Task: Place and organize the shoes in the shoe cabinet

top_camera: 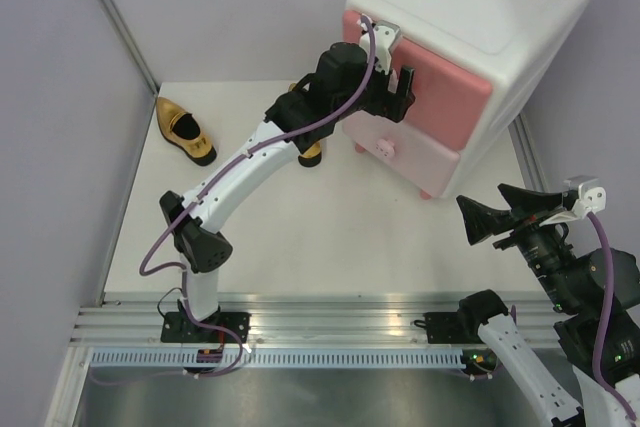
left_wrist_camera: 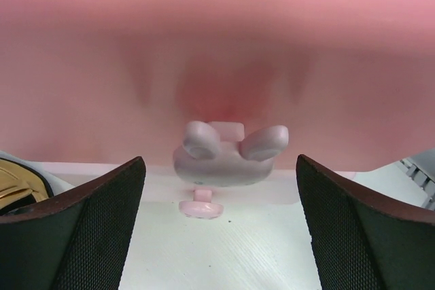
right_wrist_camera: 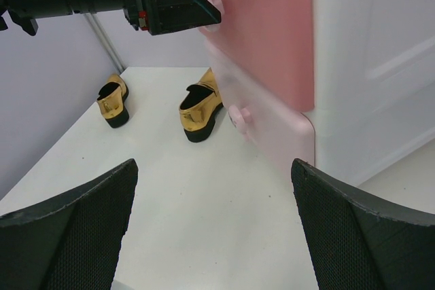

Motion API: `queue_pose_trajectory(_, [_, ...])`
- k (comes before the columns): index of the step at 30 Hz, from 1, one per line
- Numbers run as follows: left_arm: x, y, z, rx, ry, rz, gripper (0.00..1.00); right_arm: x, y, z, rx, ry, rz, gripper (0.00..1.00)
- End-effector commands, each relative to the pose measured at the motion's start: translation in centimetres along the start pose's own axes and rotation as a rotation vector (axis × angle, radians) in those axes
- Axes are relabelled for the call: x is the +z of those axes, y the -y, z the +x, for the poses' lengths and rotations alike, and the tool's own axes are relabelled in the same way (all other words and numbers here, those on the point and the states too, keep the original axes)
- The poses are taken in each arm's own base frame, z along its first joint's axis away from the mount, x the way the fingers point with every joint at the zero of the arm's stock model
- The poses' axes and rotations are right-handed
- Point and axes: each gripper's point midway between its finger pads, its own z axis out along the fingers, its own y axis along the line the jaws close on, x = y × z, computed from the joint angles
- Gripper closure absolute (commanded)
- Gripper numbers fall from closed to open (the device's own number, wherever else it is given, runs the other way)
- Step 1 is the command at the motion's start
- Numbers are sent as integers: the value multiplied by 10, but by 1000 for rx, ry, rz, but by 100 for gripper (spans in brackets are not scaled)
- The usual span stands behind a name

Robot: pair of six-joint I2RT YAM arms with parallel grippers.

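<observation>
Right fingers (right_wrist_camera: pixel 75 229) gape; left fingers (left_wrist_camera: pixel 88 229), apart, flank the bunny knob (left_wrist_camera: pixel 228 154); 1 gold shoe (top_camera: pixel 311 154) half-hidden.

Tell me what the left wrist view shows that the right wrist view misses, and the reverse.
Left wrist only: the upper bunny knob head-on, between the open left gripper's fingers. Right wrist only: the far gold shoe by the wall, the cabinet's white side. Both: the pink upper drawer front, the lower knob, the near gold shoe.
</observation>
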Motion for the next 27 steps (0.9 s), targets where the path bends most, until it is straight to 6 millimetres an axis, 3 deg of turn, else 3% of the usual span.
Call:
queue_pose_trajectory(1, [3, 4, -12, 77, 41, -27, 7, 3, 1, -5, 6, 17, 7, 2])
queue_pose_trajectory(8, [12, 1, -11, 121, 46, -60, 11, 3, 2, -3, 4, 12, 14, 2])
queue_pose_trajectory(13, [13, 3, -11, 134, 50, -48, 22, 2, 2, -1, 6, 11, 14, 2])
queue_pose_trajectory(19, [9, 4, -14, 137, 56, -40, 49, 2, 3, 1, 10, 9, 16, 2])
queue_pose_trajectory(20, [7, 5, -15, 135, 58, -36, 58, 2, 3, 2, 14, 7, 17, 2])
queue_pose_trajectory(23, [0, 5, -15, 132, 55, -30, 73, 1, 3, 2, 14, 11, 14, 2])
queue_pose_trajectory(27, [-13, 5, -9, 126, 38, -29, 77, 0, 3, 0, 7, 17, 17, 2])
